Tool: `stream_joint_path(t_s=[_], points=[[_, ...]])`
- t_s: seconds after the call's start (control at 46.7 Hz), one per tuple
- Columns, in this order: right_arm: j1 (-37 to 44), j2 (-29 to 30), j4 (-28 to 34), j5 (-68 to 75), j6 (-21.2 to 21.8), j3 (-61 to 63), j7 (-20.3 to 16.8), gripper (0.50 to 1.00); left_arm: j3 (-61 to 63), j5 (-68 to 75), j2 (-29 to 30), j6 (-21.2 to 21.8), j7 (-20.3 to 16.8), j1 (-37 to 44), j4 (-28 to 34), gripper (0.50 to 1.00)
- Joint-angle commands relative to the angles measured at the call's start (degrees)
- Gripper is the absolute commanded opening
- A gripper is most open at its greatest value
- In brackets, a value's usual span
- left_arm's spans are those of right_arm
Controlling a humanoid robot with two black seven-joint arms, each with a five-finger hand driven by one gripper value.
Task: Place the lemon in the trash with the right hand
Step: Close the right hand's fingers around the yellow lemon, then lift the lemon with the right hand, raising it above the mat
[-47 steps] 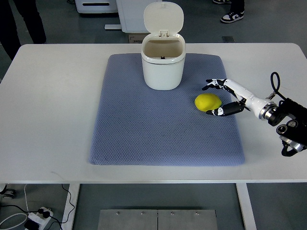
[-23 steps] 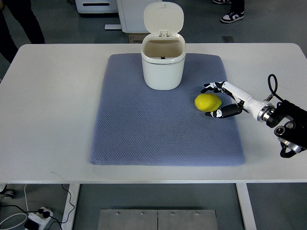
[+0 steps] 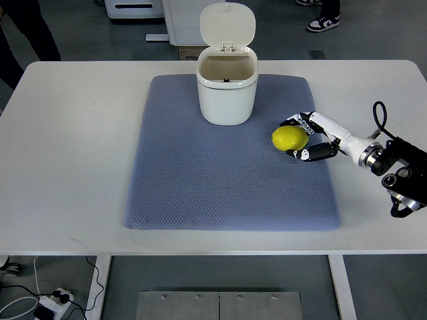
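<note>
1. Lemon [image 3: 289, 138] is found on the blue mat [image 3: 200, 180], just right of the bin [image 3: 227, 90] and slightly nearer the camera, with a small gap of mat between the two.
2. The right hand [image 3: 307, 138] is brought in from the right edge; its fingers [image 3: 293, 121] are curled round the far side of the fruit and the thumb [image 3: 308, 155] round the near side, so the lemon is cupped between them. Whether real pressure is applied cannot be told.
3. This side-on wrap is judged to be chosen so that the round fruit is trapped against rolling and can be lifted straight up.
4. The bin's lid [image 3: 227, 25] is tipped back and the mouth left open, which is judged to spare any opening step; the short path up and left is thereby kept simple.
5. The mat is likely laid down to keep the lemon from rolling on the white table [image 3: 73, 153].
6. No brand, label or readable writing is seen on the bin, mat or hand.
7. The left arm is not shown.
</note>
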Motion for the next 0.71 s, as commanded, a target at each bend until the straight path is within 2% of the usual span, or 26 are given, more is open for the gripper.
stream_joint_path(t_s=[0.0, 0.428, 0.685], points=[[0.1, 0.0, 0.1, 0.2, 0.0, 0.0, 0.1, 0.500, 0.0, 0.0, 0.0, 0.0, 0.0, 0.0, 0.0, 1.000], [0.2, -1.6, 0.5, 0.8, -0.4, 1.4, 0.4, 0.500, 0.0, 0.0, 0.0, -0.1, 0.0, 0.0, 0.0, 1.000], [0.1, -7.8, 3.5, 1.4, -0.3, 4.0, 1.7, 0.500, 0.0, 0.0, 0.0, 0.0, 0.0, 0.0, 0.0, 1.000]])
